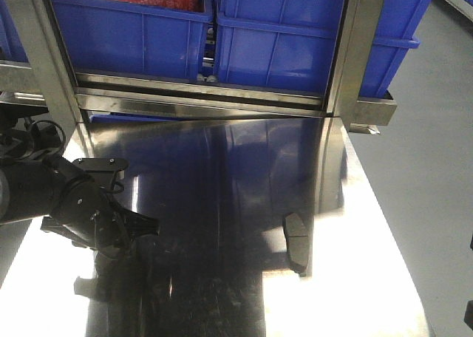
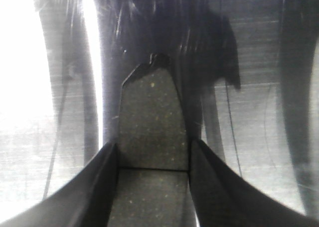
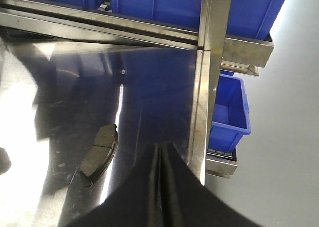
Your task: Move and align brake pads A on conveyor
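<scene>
Brake pads A appear twice. The first pad, dark grey, speckled and grooved across, is clamped by the left end effector, lower left in the front view. The second pad is left flat on the steel desk, lower right. The right end effector is clenched on nothing. No conveyor is shown, so moving and aligning are judged barely begun.

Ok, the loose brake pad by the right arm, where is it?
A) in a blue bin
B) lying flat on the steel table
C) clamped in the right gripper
B: the brake pad lies flat on the steel table, off to the side of the right gripper, whose fingers are closed together on nothing.
</scene>
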Robot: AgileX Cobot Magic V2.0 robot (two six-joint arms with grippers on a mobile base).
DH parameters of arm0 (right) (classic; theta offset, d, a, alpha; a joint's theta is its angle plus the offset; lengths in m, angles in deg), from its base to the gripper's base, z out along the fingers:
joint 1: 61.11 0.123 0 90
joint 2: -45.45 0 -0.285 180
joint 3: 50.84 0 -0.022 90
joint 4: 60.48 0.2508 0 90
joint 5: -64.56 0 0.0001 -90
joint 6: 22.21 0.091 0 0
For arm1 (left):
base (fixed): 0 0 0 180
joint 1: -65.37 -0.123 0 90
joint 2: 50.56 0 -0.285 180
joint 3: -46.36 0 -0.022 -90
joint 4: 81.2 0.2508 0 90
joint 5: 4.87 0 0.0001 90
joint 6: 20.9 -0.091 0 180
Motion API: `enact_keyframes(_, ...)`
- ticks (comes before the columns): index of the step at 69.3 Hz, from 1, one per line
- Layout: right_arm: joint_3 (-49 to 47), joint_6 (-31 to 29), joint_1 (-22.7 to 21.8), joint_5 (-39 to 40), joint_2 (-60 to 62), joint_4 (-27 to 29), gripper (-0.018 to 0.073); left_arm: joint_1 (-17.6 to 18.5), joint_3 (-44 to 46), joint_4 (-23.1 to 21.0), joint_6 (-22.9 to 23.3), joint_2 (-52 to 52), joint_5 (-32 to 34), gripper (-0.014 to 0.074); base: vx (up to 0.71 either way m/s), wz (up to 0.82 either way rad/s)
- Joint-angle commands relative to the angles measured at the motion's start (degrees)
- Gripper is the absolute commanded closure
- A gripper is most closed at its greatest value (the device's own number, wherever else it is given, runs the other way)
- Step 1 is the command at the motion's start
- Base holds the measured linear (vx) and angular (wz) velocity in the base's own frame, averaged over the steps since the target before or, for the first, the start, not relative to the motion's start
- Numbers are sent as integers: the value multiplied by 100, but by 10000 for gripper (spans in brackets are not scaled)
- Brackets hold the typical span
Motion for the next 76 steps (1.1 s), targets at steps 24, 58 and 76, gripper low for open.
enact_keyframes(24, -156, -59, -18, 384, -42, 31, 569, 19, 110, -25, -325, -565, -23, 577, 0, 0)
enact_keyframes(58, -156, -59, -18, 384, -42, 31, 569, 33, 110, -25, -541, -1061, -32, 577, 0, 0)
enact_keyframes(76, -156, -59, -18, 384, -42, 31, 569, 360, -46, -25, -702, -1663, 112, 577, 0, 0)
